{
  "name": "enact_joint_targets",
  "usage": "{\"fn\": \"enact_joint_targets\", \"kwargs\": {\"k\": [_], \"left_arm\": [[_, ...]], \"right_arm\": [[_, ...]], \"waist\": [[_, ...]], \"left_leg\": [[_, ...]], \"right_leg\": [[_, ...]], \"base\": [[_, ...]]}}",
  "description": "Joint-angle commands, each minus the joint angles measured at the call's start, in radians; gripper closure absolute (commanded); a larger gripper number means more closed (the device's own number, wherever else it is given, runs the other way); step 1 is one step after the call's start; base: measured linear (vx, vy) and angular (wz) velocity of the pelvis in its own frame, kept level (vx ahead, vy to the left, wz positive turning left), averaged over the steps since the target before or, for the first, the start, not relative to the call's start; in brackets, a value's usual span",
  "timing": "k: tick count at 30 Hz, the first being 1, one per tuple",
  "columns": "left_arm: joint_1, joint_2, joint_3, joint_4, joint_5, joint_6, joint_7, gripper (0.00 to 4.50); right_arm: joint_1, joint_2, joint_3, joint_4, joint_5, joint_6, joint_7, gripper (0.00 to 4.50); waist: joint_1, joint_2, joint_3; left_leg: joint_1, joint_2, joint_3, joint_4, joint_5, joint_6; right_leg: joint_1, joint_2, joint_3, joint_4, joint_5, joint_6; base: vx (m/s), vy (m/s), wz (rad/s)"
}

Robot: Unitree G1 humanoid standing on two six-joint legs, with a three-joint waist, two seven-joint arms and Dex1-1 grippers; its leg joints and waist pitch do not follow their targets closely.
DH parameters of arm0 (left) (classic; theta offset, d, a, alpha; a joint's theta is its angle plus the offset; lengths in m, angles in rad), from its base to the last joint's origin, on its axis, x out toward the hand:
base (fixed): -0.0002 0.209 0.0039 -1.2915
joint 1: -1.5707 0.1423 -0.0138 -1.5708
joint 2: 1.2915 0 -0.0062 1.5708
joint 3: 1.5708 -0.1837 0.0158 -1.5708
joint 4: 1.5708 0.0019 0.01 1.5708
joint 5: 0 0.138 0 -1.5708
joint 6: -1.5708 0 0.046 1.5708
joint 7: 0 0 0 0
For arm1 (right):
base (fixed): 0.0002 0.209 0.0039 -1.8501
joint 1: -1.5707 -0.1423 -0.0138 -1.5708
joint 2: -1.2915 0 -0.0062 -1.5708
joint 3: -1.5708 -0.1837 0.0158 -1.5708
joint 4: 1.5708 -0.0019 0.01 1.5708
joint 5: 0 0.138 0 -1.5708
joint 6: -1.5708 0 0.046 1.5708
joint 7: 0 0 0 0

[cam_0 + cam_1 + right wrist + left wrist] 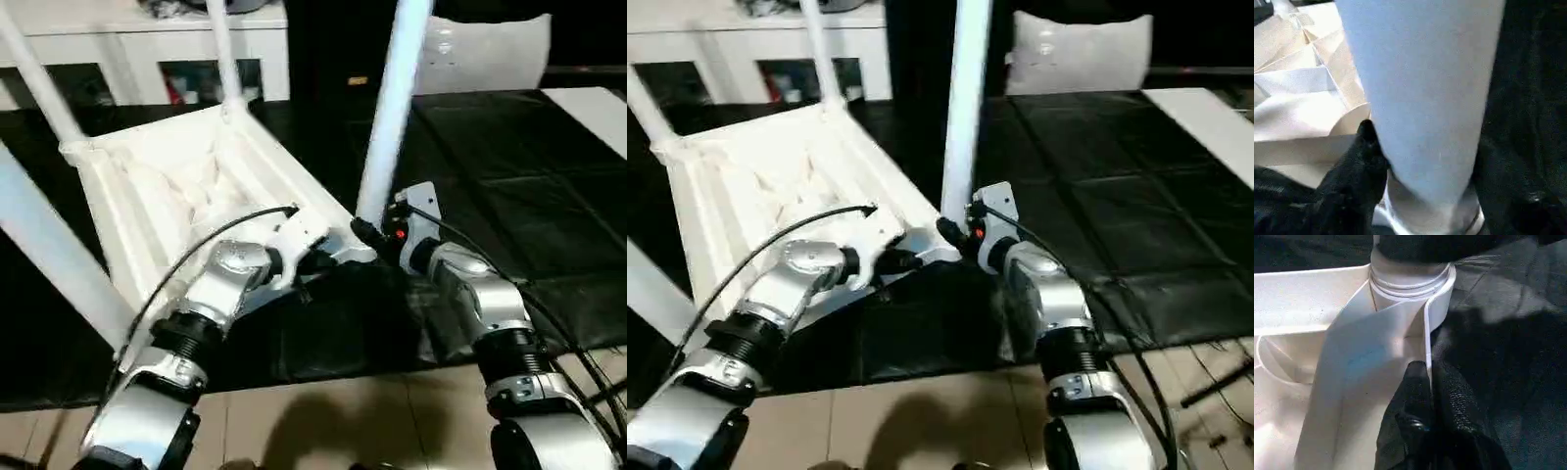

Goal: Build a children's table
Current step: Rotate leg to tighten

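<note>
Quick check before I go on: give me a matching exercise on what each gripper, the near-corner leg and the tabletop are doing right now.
Things:
1. left gripper
2. right gripper
3. near-corner leg
4. tabletop

States:
A. lies upside down, ribbed side up, on the black mat
B. stands upright in its corner socket
C. pinched shut on the tabletop's thin rim
D. fingers on either side of the leg's base

Pairs: 1-C, 2-D, 3-B, 4-A
</note>
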Motion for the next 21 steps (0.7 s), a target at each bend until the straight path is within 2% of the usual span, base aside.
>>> {"fn": "enact_joint_targets", "kwargs": {"k": [1, 4, 5, 8, 11, 13, 16, 19, 21], "left_arm": [[-0.001, -0.022, -0.023, -0.047, -0.032, -0.045, -0.044, 4.5], [0.007, 0.008, -0.034, -0.04, -0.022, -0.081, -0.079, 4.5], [0.008, 0.032, -0.041, -0.034, -0.019, -0.101, -0.112, 4.5], [0.013, 0.071, -0.052, -0.032, -0.021, -0.134, -0.183, 4.5], [0.021, 0.133, -0.078, -0.034, -0.027, -0.22, -0.296, 4.5], [0.021, 0.149, -0.083, -0.031, -0.032, -0.245, -0.33, 4.5], [0.019, 0.169, -0.096, -0.026, -0.029, -0.27, -0.371, 4.5], [0.02, 0.203, -0.127, -0.02, -0.028, -0.322, -0.463, 4.5], [0.024, 0.22, -0.145, -0.027, -0.038, -0.346, -0.523, 4.5]], "right_arm": [[0.022, -0.003, 0.011, -0.026, 0.022, -0.007, 0.048, 1.43], [0.044, -0.056, 0.027, -0.041, 0.028, -0.042, 0.139, 1.15], [0.057, -0.102, 0.034, -0.051, 0.038, -0.059, 0.22, 1.15], [0.072, -0.172, 0.041, -0.056, 0.038, -0.088, 0.32, 0.79], [0.087, -0.262, 0.057, -0.074, 0.04, -0.102, 0.447, 0.79], [0.1, -0.295, 0.072, -0.091, 0.048, -0.109, 0.514, 0.79], [0.111, -0.328, 0.093, -0.103, 0.058, -0.118, 0.596, 0.79], [0.125, -0.369, 0.126, -0.113, 0.072, -0.163, 0.738, 0.79], [0.128, -0.383, 0.144, -0.118, 0.083, -0.176, 0.806, 0.94]], "waist": [[0.006, -0.006, -0.083], [0.016, -0.008, -0.081], [0.02, -0.007, -0.08], [0.03, -0.008, -0.078], [0.042, -0.009, -0.076], [0.044, -0.009, -0.077], [0.052, -0.009, -0.078], [0.059, -0.01, -0.078], [0.063, -0.011, -0.078]], "left_leg": [[0.0, 0.076, -0.041, -0.054, 0.075, 0.135], [0.0, 0.071, -0.038, -0.054, 0.041, 0.132], [0.0, 0.069, -0.038, -0.055, 0.029, 0.129], [0.004, 0.074, -0.037, -0.056, 0.013, 0.121], [0.004, 0.069, -0.034, -0.057, -0.012, 0.113], [0.004, 0.073, -0.038, -0.058, -0.013, 0.111], [0.005, 0.075, -0.037, -0.055, -0.007, 0.115], [0.004, 0.076, -0.036, -0.055, -0.014, 0.12], [0.004, 0.074, -0.035, -0.054, -0.016, 0.119]], "right_leg": [[0.075, -0.126, 0.092, -0.057, -0.098, -0.071], [0.079, -0.127, 0.092, -0.064, -0.128, -0.051], [0.08, -0.125, 0.089, -0.068, -0.152, -0.042], [0.076, -0.123, 0.091, -0.071, -0.183, -0.024], [0.077, -0.12, 0.088, -0.079, -0.239, 0.0], [0.075, -0.119, 0.087, -0.077, -0.24, 0.01], [0.073, -0.119, 0.087, -0.074, -0.225, 0.001], [0.071, -0.12, 0.087, -0.073, -0.232, -0.001], [0.071, -0.121, 0.086, -0.074, -0.238, -0.003]], "base": [[0.0, 0.0, 0.0], [0.0, 0.0, 0.0], [0.0, 0.0, 0.0], [0.0, 0.0, 0.0], [0.0, 0.0, 0.0], [0.0, 0.0, 0.0], [0.0, 0.0, 0.0], [0.0, 0.0, 0.0], [0.0, 0.0, 0.0]]}}
